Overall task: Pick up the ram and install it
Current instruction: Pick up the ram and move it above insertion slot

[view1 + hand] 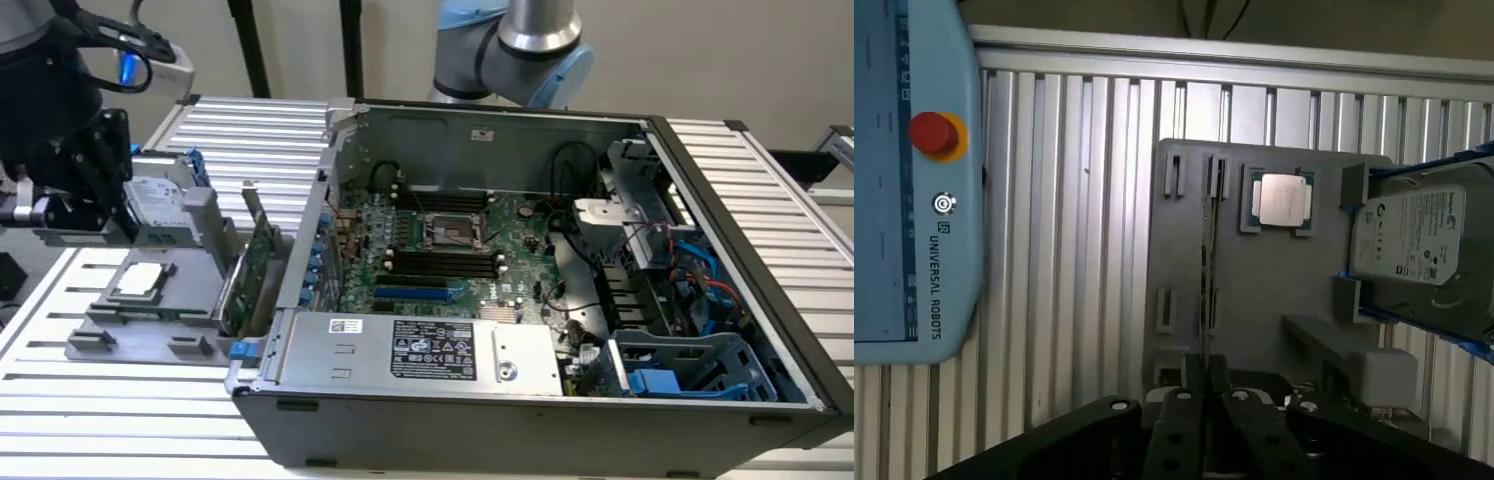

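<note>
Black end effector sits nearest the wrist camera, in line with the near end of the ram, a long thin circuit-board stick seen edge-on as a dark line. The end effector is clamped on it. The ram's long axis runs straight away from the end effector across the grey moulded holder, with the square silver processor chip near it on one side. Beyond lies the ribbed aluminium worktop. On the exterior view's right the open grey computer case stands well apart, its black memory slots apparently empty
</note>
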Motion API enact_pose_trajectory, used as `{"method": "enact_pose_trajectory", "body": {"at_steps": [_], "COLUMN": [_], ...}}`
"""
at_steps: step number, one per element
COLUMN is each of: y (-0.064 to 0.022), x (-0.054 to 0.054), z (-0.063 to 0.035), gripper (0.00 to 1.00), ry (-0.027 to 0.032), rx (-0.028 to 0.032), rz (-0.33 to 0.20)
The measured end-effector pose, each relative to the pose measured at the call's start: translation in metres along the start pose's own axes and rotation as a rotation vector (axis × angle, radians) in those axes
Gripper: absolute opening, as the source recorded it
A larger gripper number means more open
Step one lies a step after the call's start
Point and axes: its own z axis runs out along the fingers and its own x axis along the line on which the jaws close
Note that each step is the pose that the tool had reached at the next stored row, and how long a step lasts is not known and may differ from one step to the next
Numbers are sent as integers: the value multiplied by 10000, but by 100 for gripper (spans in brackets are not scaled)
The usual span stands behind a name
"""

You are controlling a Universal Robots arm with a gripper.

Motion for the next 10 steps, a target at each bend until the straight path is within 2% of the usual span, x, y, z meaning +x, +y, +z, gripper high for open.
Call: {"method": "enact_pose_trajectory", "body": {"at_steps": [3,5,10], "y": [-115,-203,-429], "x": [2,3,9], "z": [-102,-164,-280], "gripper": [0,0,0], "ry": [-101,-146,-206], "rx": [3,4,1], "rz": [-35,-49,-63]}}
